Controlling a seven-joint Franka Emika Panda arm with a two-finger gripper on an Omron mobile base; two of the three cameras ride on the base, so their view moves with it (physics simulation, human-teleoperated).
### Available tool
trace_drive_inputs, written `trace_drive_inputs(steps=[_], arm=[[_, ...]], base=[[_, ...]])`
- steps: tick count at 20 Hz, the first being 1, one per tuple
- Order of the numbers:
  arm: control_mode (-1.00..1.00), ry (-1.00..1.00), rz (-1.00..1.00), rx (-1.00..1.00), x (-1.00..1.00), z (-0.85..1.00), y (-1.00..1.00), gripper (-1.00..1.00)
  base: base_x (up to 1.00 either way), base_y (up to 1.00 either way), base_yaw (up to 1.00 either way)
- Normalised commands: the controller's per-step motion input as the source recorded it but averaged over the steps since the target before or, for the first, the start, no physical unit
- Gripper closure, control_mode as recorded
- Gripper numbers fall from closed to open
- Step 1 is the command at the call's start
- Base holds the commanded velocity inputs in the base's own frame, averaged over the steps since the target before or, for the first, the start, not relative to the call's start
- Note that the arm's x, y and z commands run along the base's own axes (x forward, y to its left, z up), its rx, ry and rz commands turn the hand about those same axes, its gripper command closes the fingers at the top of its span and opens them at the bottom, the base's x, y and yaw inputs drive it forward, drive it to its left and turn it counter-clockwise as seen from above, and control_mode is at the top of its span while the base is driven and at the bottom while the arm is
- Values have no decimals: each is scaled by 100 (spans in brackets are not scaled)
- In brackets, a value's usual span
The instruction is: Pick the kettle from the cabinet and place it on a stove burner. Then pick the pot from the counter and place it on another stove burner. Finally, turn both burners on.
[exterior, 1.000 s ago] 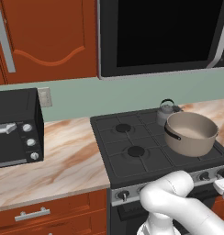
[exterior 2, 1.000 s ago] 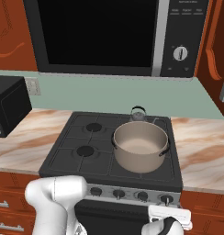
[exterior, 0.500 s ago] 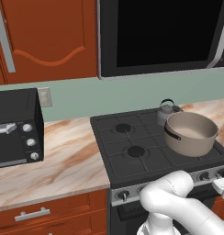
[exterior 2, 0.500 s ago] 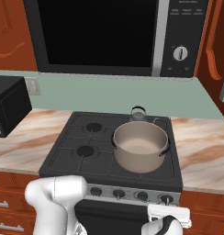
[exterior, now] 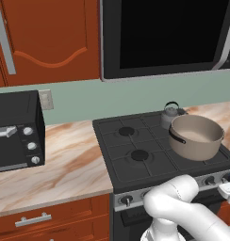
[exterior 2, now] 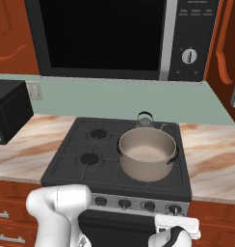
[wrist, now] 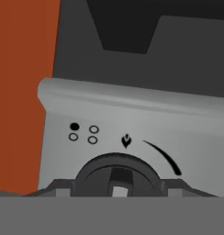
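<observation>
Hand view: gripper [wrist: 114, 187] frames a stove knob [wrist: 116, 176], grip state unclear; pot [exterior 2: 148, 153] and kettle [exterior 2: 145, 118] unmoved in the base views.

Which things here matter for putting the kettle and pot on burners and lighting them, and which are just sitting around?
Part of the job:
- kettle, on a rear burner
- pot, on the front burner before it
- cooktop
- knob facing the gripper
- wall cabinet

Just there:
- microwave
- toaster oven
- wall outlet
- drawers
</observation>
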Motion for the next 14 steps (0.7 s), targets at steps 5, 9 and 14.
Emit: trace_drive_inputs(steps=[5,9,14], arm=[[-100,0,5,-19,0,0,0,100],[-100,2,4,-28,0,0,0,100],[-100,1,2,-28,-2,9,0,100]], base=[[0,0,0],[0,0,0],[0,0,0]])
